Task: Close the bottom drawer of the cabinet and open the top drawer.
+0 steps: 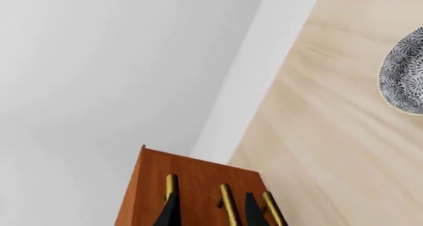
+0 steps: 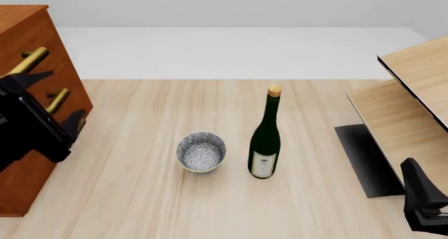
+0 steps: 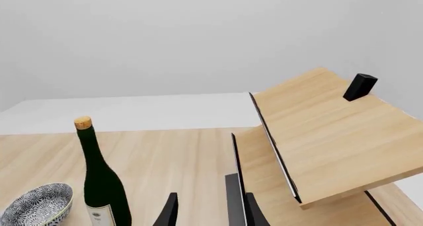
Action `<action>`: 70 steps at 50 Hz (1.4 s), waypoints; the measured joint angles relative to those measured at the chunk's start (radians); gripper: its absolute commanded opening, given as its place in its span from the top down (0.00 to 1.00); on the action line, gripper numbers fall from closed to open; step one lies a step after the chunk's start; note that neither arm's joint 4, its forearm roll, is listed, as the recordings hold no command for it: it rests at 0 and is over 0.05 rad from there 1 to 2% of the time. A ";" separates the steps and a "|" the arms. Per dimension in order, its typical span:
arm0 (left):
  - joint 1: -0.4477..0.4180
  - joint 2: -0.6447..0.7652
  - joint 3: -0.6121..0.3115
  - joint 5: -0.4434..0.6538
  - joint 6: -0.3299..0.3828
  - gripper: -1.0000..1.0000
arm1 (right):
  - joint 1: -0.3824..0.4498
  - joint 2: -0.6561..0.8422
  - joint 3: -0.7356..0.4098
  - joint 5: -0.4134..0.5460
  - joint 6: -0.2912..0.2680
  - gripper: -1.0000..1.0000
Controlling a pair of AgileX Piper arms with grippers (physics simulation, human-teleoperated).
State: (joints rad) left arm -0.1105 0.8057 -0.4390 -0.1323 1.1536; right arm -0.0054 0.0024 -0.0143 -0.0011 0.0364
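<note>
Cabinet: the large reddish-brown wooden cabinet [image 2: 28,45] stands at the far left of the pale wood surface [image 2: 140,197], its drawer fronts facing right across the surface.
Top drawer: its brass bar handle [image 2: 29,60] shows highest on the cabinet front; in the front view I cannot tell whether the top drawer [image 2: 49,40] is pulled out.
Bottom drawer: my left arm covers most of the bottom drawer [image 2: 21,192]; the wrist view shows all three brass bars in a row, with none clearly standing forward.
Left tool: my left tool [image 1: 211,213] points at the cabinet front, its black fingers [image 1: 170,213] spread apart on either side of the middle brass bar [image 1: 228,203], closed on nothing.
Right tool: my right tool [image 3: 208,213] sits low at the right near edge, well apart from the cabinet, fingers parted and empty.
Bowl: a round blue-and-white patterned bowl [image 2: 201,152] stands upright near the middle of the surface.
Bottle: a dark green wine bottle with a cork and white label [image 2: 265,139] stands upright just beside the bowl, to its right.
Shelf unit: a pale light-wood shelf unit [image 2: 409,108] fills the right side, with a black base plate [image 2: 364,155] beneath it.
</note>
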 measured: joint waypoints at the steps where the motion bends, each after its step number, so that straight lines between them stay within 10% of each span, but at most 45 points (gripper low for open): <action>1: 0.004 -0.001 0.001 -0.002 0.008 0.00 | 0.000 0.000 0.000 0.000 0.000 0.00; 39: 0.150 0.072 0.026 -0.192 0.273 0.00 | 0.001 0.000 -0.001 0.000 0.001 0.00; 70: 0.249 0.188 -0.015 -0.250 0.304 0.00 | -0.002 0.000 0.001 -0.003 -0.002 0.00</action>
State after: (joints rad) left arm 0.1388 0.9940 -0.4538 -0.3821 1.4576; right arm -0.0078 0.0027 -0.0134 -0.0040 0.0343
